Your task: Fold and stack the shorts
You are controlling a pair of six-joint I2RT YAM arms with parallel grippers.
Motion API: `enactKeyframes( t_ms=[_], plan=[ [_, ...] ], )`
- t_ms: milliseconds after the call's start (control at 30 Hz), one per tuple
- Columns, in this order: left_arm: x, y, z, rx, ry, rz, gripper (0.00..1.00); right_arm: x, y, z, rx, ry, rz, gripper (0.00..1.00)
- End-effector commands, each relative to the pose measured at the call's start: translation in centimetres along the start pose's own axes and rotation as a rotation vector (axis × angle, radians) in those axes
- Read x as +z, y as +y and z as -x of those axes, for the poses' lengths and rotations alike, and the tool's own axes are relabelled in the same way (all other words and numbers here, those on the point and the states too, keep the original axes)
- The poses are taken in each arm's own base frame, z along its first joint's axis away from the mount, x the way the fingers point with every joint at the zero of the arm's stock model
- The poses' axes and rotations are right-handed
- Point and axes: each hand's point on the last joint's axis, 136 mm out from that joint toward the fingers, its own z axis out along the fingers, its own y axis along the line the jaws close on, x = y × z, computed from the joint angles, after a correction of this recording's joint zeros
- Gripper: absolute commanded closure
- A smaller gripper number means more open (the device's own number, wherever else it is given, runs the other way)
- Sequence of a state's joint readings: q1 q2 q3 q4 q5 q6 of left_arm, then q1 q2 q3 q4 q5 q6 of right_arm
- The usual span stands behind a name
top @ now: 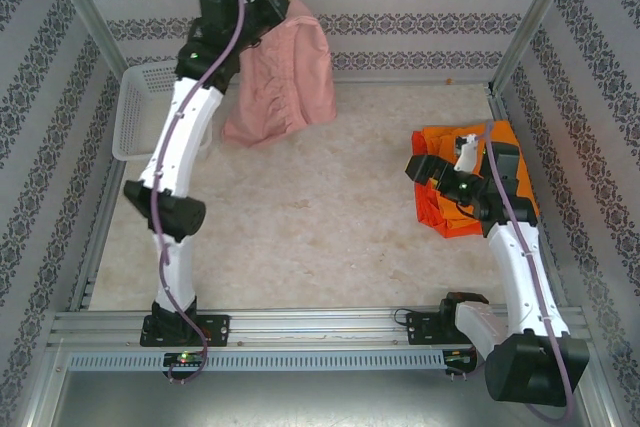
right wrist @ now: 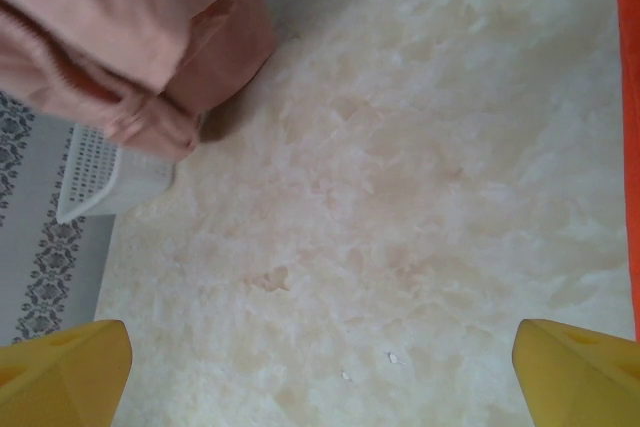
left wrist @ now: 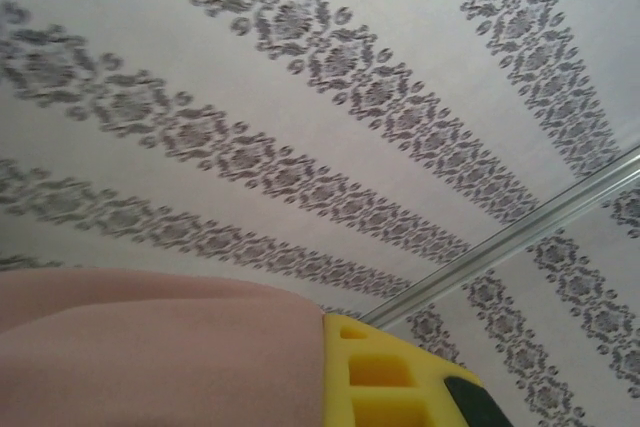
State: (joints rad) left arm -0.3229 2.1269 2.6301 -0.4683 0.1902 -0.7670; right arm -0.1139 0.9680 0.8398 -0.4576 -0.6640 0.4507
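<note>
— where are the pink shorts?
— the pink shorts (top: 290,77) hang in the air at the far side of the table (top: 330,237), in front of the wallpaper (top: 420,22). the left gripper (top: 268,7) holds them up high, its fingers pressed together on the top edge of the cloth. in the left wrist view the cloth lies against one yellow finger (left wrist: 385,377).
— does the lower hem touch the table?
— i cannot tell. it hangs low, just beside the white basket (top: 135,107). the left arm crosses in front of this basket and hides a part of it.
— and on the right?
— the right gripper (top: 432,169) is up in the air there, its yellow fingers (right wrist: 65,377) spread wide with nothing between them, bare table below. the right arm covers the middle of the bright orange shorts (top: 505,137) and the red-orange shorts (top: 450,219). these two lie at the right edge, touching each other, well apart from the pink ones. which one is on top i cannot tell.
</note>
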Motion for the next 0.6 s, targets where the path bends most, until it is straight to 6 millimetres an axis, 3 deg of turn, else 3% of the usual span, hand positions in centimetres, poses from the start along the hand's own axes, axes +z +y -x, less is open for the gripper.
enactKeyframes(
  t_ms=[0, 133, 267, 333, 367, 500, 567],
  plan=[
    [-1.9, -7.8, 3.7, -0.044, -0.150, -0.243, 1.00, -1.0, 2.3, 2.1, -0.035, -0.061, 0.052, 0.02],
    [-2.0, -9.5, 3.4, -0.029, -0.144, -0.322, 1.00, -1.5, 2.4, 2.3, -0.048, -0.093, 0.044, 0.02],
    [-1.0, -7.7, -1.9, 0.001, 0.034, -0.301, 1.00, -1.3, 1.6, 1.3, -0.045, -0.087, 0.034, 0.02],
    [-1.0, -5.5, -5.4, -0.020, 0.086, -0.296, 0.97, -0.9, 0.9, 0.6, -0.028, -0.072, 0.025, 0.02],
    [-1.4, -3.5, -7.6, -0.044, 0.084, -0.288, 0.95, -0.7, 0.6, 0.1, -0.020, -0.063, 0.021, 0.02],
    [-5.2, 5.3, -16.1, -0.095, 0.090, -0.173, 0.91, 0.1, -1.1, -1.9, 0.026, -0.023, -0.004, 0.02],
    [-7.5, 8.2, -20.1, -0.078, 0.136, -0.117, 0.89, 0.5, -1.9, -2.9, 0.052, -0.004, -0.015, 0.02]
  ],
)
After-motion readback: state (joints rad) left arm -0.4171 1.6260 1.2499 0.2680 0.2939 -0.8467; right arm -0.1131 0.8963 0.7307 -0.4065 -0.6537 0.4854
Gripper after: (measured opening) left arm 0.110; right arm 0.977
